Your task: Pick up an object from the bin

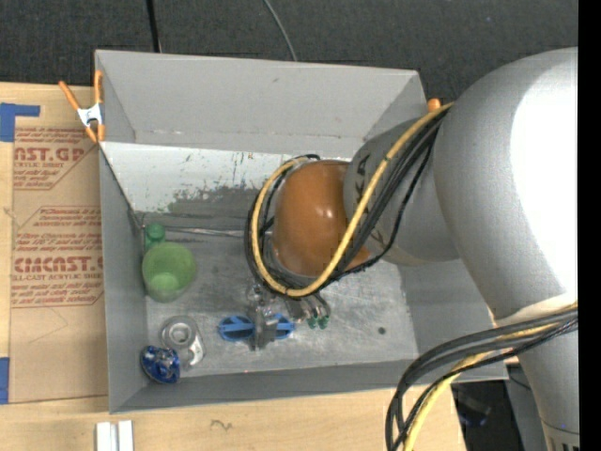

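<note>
My gripper is low over the bin floor near the front wall, just below the orange cover on the wrist. Right under it and to its left lies a small blue flat thing with wing-like ends; the gripper's tip overlaps its middle. A tiny dark green piece lies just to the gripper's right.
A green plastic bottle lies at the bin's left side. A small silver can and a blue patterned ball-like thing sit in the front left corner. The arm and its cables cover the bin's right half.
</note>
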Tool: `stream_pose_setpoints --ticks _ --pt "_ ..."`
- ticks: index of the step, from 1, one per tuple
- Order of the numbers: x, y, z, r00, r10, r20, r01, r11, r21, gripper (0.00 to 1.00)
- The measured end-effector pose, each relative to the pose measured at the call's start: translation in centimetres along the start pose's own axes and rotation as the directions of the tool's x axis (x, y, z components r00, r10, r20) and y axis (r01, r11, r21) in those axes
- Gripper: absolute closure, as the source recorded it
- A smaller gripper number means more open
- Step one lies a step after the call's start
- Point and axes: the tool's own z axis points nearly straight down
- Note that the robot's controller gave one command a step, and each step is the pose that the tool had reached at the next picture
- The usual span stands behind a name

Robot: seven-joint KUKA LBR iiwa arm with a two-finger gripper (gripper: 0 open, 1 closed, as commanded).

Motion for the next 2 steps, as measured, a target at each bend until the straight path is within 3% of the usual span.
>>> stream_pose_setpoints --ticks 1,2 --pt "-1.4 -0.7 -10.2 0.937 -0.350 0.001 0.350 0.937 0.001 1.00" --pt "-2.0 -0.1 -22.2 0.929 -0.371 0.008 0.371 0.929 0.003 1.00"
